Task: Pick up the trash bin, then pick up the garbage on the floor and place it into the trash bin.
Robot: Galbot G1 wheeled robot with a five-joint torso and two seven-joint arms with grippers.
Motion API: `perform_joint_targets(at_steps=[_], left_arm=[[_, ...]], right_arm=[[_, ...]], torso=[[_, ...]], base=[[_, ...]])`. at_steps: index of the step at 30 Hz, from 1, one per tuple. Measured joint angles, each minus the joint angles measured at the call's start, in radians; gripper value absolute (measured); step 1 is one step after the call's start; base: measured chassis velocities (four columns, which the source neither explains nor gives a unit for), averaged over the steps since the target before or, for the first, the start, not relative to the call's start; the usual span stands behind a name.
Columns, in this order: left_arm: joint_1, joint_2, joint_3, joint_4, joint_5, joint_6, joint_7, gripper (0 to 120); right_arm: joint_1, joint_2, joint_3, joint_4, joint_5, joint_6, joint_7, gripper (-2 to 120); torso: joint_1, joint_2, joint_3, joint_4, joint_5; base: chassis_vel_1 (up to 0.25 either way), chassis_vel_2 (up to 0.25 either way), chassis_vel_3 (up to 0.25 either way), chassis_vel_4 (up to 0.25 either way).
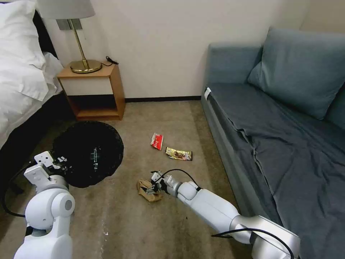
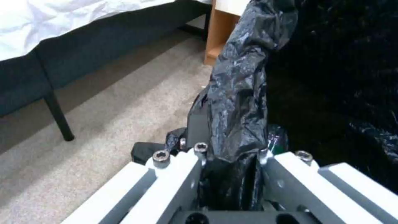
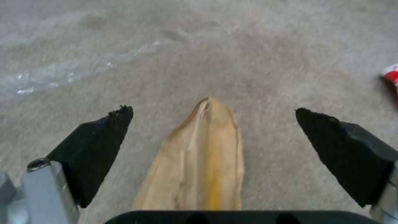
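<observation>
The trash bin (image 1: pixel 88 153) hangs off the carpet (image 1: pixel 136 118) beside the nightstand (image 1: pixel 94 92), the left gripper (image 2: pixel 232 155) clamped on its black-bag rim. The right gripper (image 3: pixel 213 124) is low, fingers (image 3: pixel 99 146) spread wide either side of the crumpled brown paper (image 3: pixel 199 161), untouched. 2 wrappers, red-and-white wrapper (image 1: pixel 156 141) and gold-brown wrapper (image 1: pixel 179 154), lie nearby

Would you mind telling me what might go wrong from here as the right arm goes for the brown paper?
The right end effector is open around the crumpled brown paper, which lies flat on the carpet; closing may pinch only a thin fold, or the tips may drag on the carpet. The left end effector holds the trash bin by its bag-covered rim, so the slick plastic could slip. The bin's mouth sits off to the side, so the drop might miss.
</observation>
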Motion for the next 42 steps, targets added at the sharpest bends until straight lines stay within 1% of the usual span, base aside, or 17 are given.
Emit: perform_joint_targets(at_steps=[20, 21, 23, 24, 25, 26, 27, 28, 29, 30, 32, 33, 35, 36, 38, 40, 42], left_arm=[[0.019, 0.0, -0.006, -0.015, 0.0, 0.0, -0.002, 1], [0.019, -0.001, -0.006, -0.013, 0.0, 0.0, -0.002, 1], [0.019, -0.002, -0.006, -0.012, 0.001, 0.0, -0.002, 1], [0.019, -0.002, -0.006, -0.011, 0.001, 0.0, -0.001, 1], [0.019, -0.002, -0.006, -0.011, 0.001, 0.0, -0.001, 1], [0.019, -0.004, -0.006, -0.007, 0.002, -0.002, 0.0, 1], [0.019, -0.006, -0.006, -0.004, 0.003, -0.003, 0.001, 1], [0.019, -0.006, -0.006, -0.004, 0.003, -0.003, 0.001, 1], [0.019, -0.008, -0.005, 0.0, 0.004, -0.005, 0.003, 1], [0.019, -0.008, -0.005, 0.0, 0.004, -0.005, 0.003, 1], [0.014, -0.01, -0.002, 0.008, 0.007, -0.006, 0.006, 1], [0.014, -0.01, -0.002, 0.008, 0.007, -0.006, 0.006, 1], [0.01, -0.009, -0.001, 0.009, 0.007, -0.007, 0.006, 1], [0.01, -0.009, -0.001, 0.009, 0.007, -0.007, 0.006, 1], [0.009, -0.008, -0.001, 0.009, 0.008, -0.007, 0.006, 1], [0.009, -0.008, -0.001, 0.009, 0.008, -0.007, 0.006, 1], [0.009, -0.008, -0.002, 0.009, 0.008, -0.007, 0.006, 1]], right_arm=[[-0.044, 0.015, 0.079, -0.12, -0.116, 0.033, -0.14, 100], [-0.045, 0.015, 0.081, -0.127, -0.12, 0.04, -0.146, 96], [-0.046, 0.015, 0.082, -0.13, -0.122, 0.044, -0.15, 95], [-0.047, 0.015, 0.083, -0.135, -0.125, 0.048, -0.152, 88], [-0.047, 0.015, 0.083, -0.135, -0.125, 0.048, -0.152, 88], [-0.049, 0.017, 0.087, -0.14, -0.127, 0.051, -0.152, 79], [-0.051, 0.018, 0.088, -0.143, -0.126, 0.051, -0.15, 74], [-0.051, 0.018, 0.088, -0.143, -0.126, 0.051, -0.15, 74], [-0.053, 0.021, 0.091, -0.144, -0.125, 0.051, -0.146, 69], [-0.053, 0.021, 0.091, -0.144, -0.125, 0.051, -0.146, 69], [-0.057, 0.023, 0.092, -0.144, -0.122, 0.052, -0.135, 56], [-0.057, 0.023, 0.092, -0.144, -0.122, 0.052, -0.135, 56], [-0.057, 0.024, 0.093, -0.141, -0.12, 0.053, -0.129, 44], [-0.057, 0.024, 0.093, -0.141, -0.12, 0.053, -0.129, 44], [-0.057, 0.024, 0.094, -0.14, -0.12, 0.053, -0.128, 39], [-0.058, 0.024, 0.096, -0.139, -0.119, 0.055, -0.122, 25], [-0.058, 0.024, 0.097, -0.139, -0.119, 0.055, -0.12, 22]], torso=[[0.0, 0.0, 0.0, 0.0, 0.0], [0.0, 0.0, 0.0, 0.0, 0.0], [0.0, 0.0, 0.0, 0.0, 0.0], [0.0, 0.0, 0.0, 0.0, 0.0], [0.0, 0.0, 0.0, 0.0, 0.0], [0.0, 0.0, 0.0, 0.0, 0.0], [0.0, 0.0, 0.0, 0.0, 0.0], [0.0, 0.0, 0.0, 0.0, 0.0], [0.0, 0.0, 0.0, 0.0, 0.0], [0.0, 0.0, 0.0, 0.0, 0.0], [0.0, 0.0, 0.0, 0.0, 0.0], [0.0, 0.0, 0.0, 0.0, 0.0], [0.0, 0.0, 0.0, 0.0001, 0.0], [0.0, 0.0, 0.0, 0.0001, 0.0], [0.0, 0.0, 0.0, 0.0, 0.0], [0.0, 0.0, 0.0, 0.0, 0.0], [0.0, 0.0, 0.0, 0.0, 0.0]], base=[[0.0, 0.0, 0.0, 0.0], [0.0, 0.0, 0.0, 0.0], [0.0, 0.0, 0.0, 0.0], [0.0, 0.0, 0.0, 0.0], [0.0, 0.0, 0.0, 0.0], [0.0, 0.0, 0.0, 0.0], [0.0, 0.0, 0.0, 0.0], [0.0, 0.0, 0.0, 0.0], [0.0, 0.0, 0.0, 0.0], [0.0, 0.0, 0.0, 0.0], [0.0, 0.0, 0.0, 0.0], [0.0, 0.0, 0.0, 0.0], [0.0, 0.0, 0.0, 0.0], [0.0, 0.0, 0.0, 0.0], [0.0, 0.0, 0.0, 0.0], [0.0, 0.0, 0.0, 0.0], [0.0, 0.0, 0.0, 0.0]])
